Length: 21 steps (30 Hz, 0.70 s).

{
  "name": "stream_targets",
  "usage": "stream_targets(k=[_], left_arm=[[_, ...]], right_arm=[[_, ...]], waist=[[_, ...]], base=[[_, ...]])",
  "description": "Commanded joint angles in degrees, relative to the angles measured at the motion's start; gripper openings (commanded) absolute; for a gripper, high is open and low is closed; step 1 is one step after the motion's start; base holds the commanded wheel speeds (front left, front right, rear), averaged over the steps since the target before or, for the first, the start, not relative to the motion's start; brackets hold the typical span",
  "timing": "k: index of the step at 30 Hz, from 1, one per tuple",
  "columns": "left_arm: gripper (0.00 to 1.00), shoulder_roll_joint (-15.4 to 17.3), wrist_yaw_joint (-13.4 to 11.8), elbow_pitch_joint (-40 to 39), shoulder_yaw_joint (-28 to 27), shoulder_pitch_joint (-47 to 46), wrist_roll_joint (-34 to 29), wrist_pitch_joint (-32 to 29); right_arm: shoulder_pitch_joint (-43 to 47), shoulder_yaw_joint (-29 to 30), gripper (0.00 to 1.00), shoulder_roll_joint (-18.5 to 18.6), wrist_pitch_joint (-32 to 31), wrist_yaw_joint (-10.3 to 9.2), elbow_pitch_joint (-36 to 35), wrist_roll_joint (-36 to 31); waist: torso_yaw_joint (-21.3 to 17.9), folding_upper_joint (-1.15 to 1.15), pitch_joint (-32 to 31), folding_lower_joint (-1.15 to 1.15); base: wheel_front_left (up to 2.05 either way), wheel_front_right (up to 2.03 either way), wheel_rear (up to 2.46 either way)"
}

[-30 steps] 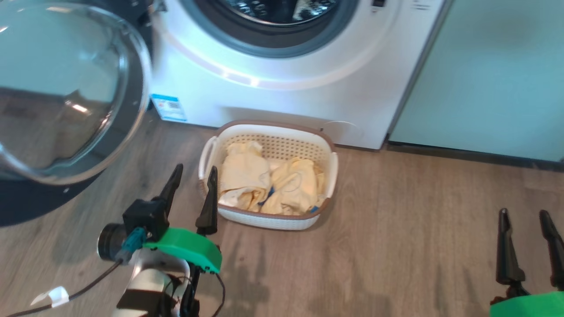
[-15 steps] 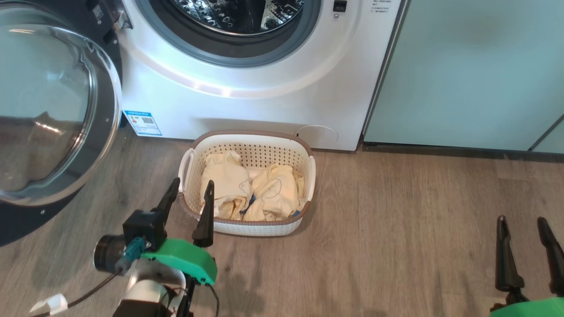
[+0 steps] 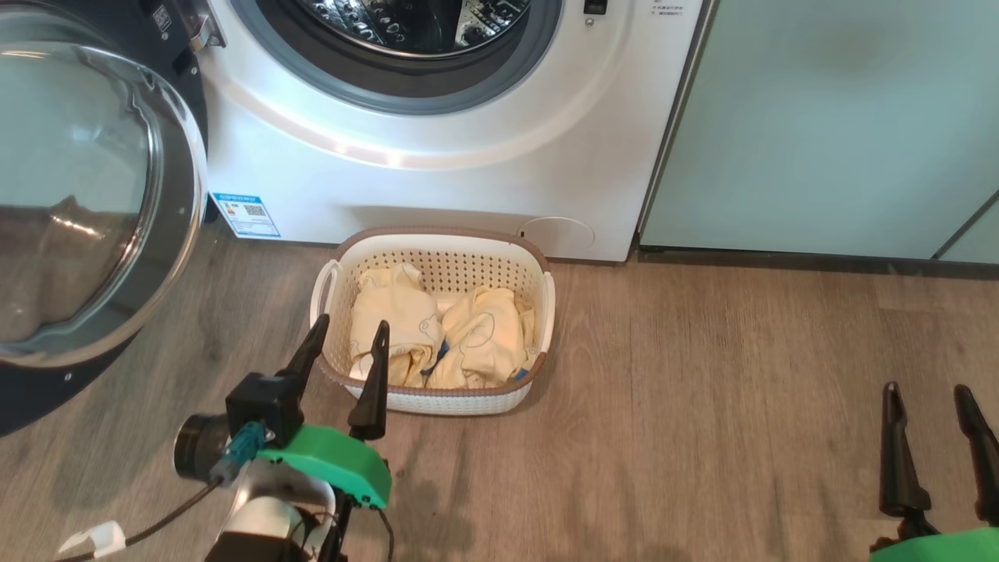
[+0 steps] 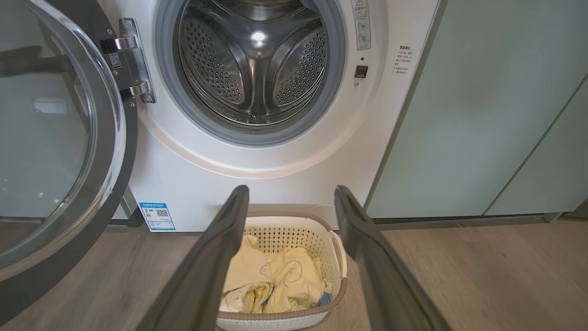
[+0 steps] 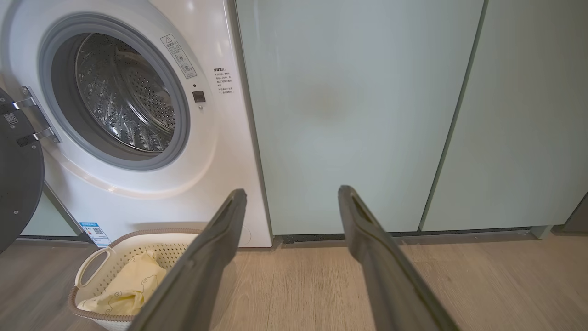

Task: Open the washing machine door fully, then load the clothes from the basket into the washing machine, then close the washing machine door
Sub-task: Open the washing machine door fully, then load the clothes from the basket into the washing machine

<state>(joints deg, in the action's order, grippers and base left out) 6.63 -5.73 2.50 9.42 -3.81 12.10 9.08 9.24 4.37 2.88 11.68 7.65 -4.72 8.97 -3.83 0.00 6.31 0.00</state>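
At the left, the door [image 3: 94,203], domed clear glass in a glossy black rim, is swung wide on its metal hinge [image 4: 133,59]. The left gripper [image 3: 352,321] is held over the wood-grain floor [image 3: 702,390], its dark tapered fingers spread apart and empty, their tips at the near left corner of the basket [image 3: 460,402]. The white washer [image 3: 437,179] is seen with its grey gasket and perforated steel drum [image 4: 257,59] unobstructed. The perforated, brown-rimmed basket is set directly before it, with soft pale-yellow clothes [image 3: 476,339] crumpled inside. Flat pale-green cabinets [image 3: 819,117] are fitted to the right. The right gripper [image 3: 926,387] is seen well apart over bare floor, likewise spread and empty.
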Motion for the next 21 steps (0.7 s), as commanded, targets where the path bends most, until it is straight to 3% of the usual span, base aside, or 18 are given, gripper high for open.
stream_targets(k=[1, 11, 21], left_arm=[[1.0, 1.1, -0.3, -2.3, -1.7, -2.4, -0.3, 0.4], [1.0, 1.3, -0.1, -2.6, -1.0, -2.6, 0.3, 0.1], [1.0, 1.8, -1.1, -3.2, -0.5, -3.5, -0.6, -0.3]], right_arm=[[-1.2, -0.7, 1.0, 0.6, 1.0, -0.16, -1.8, -0.4], [-1.5, -0.9, 1.0, 0.5, 1.2, -0.16, -1.5, -0.2], [-2.0, -0.7, 1.0, 0.3, 1.4, -0.16, -1.3, -0.1]], waist=[[0.0, 0.0, 0.1, 0.0], [-0.4, 0.0, 0.2, 0.0], [-0.4, 0.0, 1.1, 0.0]], base=[[0.0, 0.0, 0.0], [0.23, -0.2, -0.03], [1.67, -1.23, -0.44]])
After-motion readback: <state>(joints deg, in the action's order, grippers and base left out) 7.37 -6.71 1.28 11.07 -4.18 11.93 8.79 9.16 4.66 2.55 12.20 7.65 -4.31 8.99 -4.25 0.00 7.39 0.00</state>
